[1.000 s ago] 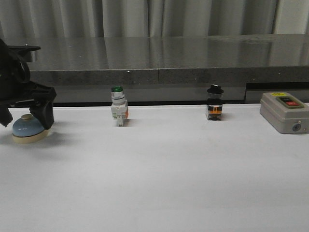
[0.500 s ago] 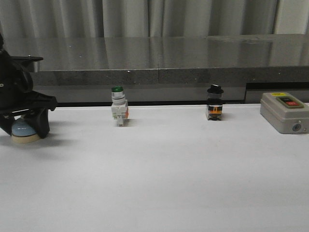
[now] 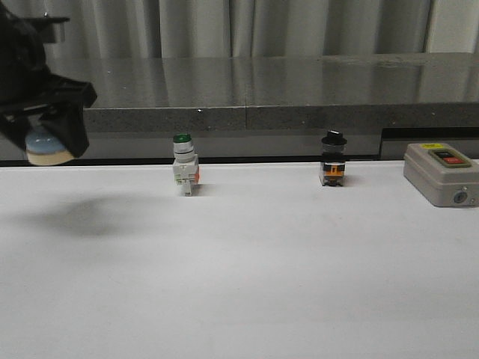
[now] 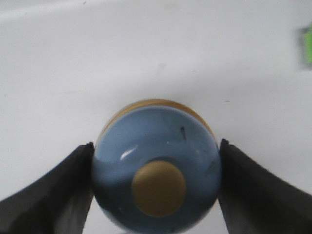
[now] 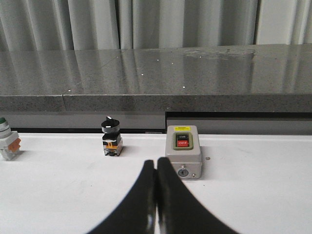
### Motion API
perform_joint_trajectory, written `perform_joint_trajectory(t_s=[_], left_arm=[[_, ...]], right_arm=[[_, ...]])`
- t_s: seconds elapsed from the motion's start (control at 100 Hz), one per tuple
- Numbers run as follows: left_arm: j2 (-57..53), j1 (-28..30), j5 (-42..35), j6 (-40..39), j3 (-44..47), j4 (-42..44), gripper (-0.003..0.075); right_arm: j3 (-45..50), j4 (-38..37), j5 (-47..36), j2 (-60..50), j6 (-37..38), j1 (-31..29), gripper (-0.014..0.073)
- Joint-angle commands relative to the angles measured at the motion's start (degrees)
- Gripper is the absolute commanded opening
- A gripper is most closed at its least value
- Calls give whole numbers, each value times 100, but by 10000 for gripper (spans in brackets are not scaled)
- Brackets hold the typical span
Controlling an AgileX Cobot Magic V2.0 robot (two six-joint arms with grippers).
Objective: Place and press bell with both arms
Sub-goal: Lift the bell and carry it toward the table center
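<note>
The light-blue bell (image 3: 46, 146) with its cream base hangs in the air at the far left of the front view, clear of the white table, its shadow below it. My left gripper (image 3: 43, 127) is shut on it. In the left wrist view the two dark fingers (image 4: 48, 195) press the dome of the bell (image 4: 151, 136) from both sides, and its cream button faces the camera. My right gripper (image 5: 156, 168) shows only in the right wrist view. Its fingers are pressed together, empty, well above the table, short of the grey box.
A green-capped white push-button switch (image 3: 183, 166), a black knob switch (image 3: 332, 161) and a grey box with a red button (image 3: 441, 173) stand along the table's back edge. A dark stone ledge (image 3: 247, 90) runs behind. The grey box (image 5: 184, 151) lies just beyond my right fingers.
My left gripper closed on the bell and lifted it off the table, up and slightly right. The switches and grey box have not moved.
</note>
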Motion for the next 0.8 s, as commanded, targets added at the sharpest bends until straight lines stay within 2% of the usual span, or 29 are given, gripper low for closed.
perform_joint_trajectory(t_s=[0.0, 0.16, 0.4, 0.79], left_arm=[[-503, -328, -10, -8, -158, -86, 186], [-555, -1107, -23, -8, -158, -86, 186], [-146, -2111, -544, -8, -158, -110, 186], [905, -2754, -1019, -8, -297, -217, 186]], right_arm=[[-78, -60, -479, -105, -60, -39, -60], [-78, -60, -479, -105, -60, -39, -60], [-78, -60, -479, -105, -60, -39, -60], [-78, -60, -479, -105, -60, -39, -60]])
